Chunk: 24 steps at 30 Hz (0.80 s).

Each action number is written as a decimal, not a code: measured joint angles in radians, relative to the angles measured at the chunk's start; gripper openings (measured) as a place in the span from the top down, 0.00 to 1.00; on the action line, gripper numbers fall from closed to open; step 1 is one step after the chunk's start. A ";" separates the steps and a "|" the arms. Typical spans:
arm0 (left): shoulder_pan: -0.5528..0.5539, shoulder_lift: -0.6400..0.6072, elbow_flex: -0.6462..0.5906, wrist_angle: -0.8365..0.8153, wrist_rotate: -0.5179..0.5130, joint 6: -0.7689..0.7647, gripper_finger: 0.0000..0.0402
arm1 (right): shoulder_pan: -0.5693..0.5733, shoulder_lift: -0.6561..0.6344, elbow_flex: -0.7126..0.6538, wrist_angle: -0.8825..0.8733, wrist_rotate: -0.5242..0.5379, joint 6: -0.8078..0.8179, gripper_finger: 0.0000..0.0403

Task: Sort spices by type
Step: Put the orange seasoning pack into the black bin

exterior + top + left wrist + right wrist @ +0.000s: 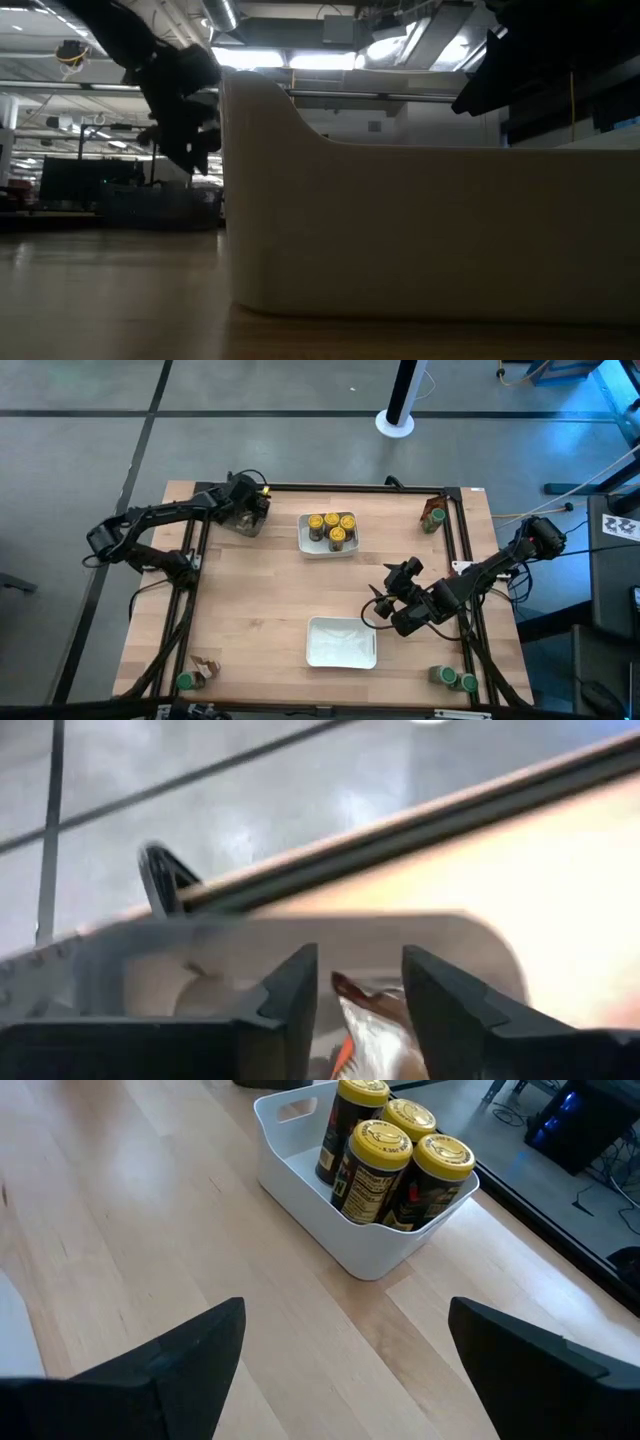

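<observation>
High view: four yellow-lidded jars stand in the far white tray; green-lidded jars sit at the counter's corners. Left wrist view: left gripper released over a crinkled packet. Right wrist view: right gripper spread wide, empty, facing those jars

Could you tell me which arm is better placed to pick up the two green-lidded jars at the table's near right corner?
The right one. The right gripper hangs open over the table's right half, nearer those green-lidded jars, while the left gripper is busy at the far left corner.
</observation>
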 joint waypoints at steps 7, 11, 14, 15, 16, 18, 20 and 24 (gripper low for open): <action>-0.010 -0.107 0.068 -0.029 0.030 0.055 0.63 | 0.000 0.000 0.000 -0.002 0.000 -0.001 0.13; -0.067 -0.186 0.081 -0.031 0.126 0.122 0.64 | 0.000 0.000 0.000 -0.004 -0.006 -0.002 0.13; -0.139 -0.239 0.081 -0.039 0.179 0.163 0.64 | 0.000 0.000 0.000 -0.025 -0.001 -0.033 0.13; -0.166 -0.253 0.081 -0.041 0.189 0.169 0.64 | 0.000 0.000 0.000 -0.023 -0.001 -0.031 0.13; -0.197 -0.265 0.081 -0.040 0.189 0.169 0.64 | 0.000 0.000 0.000 -0.020 -0.001 -0.025 0.13; -0.255 -0.283 0.081 -0.040 0.191 0.168 0.64 | 0.000 0.000 0.000 0.002 0.000 -0.025 0.13; -0.314 -0.290 0.081 -0.041 0.191 0.169 0.64 | 0.000 0.000 0.000 0.026 -0.001 -0.032 0.13; -0.421 -0.284 0.079 -0.063 0.192 0.170 0.64 | -0.015 0.000 0.001 0.041 -0.040 -0.092 0.13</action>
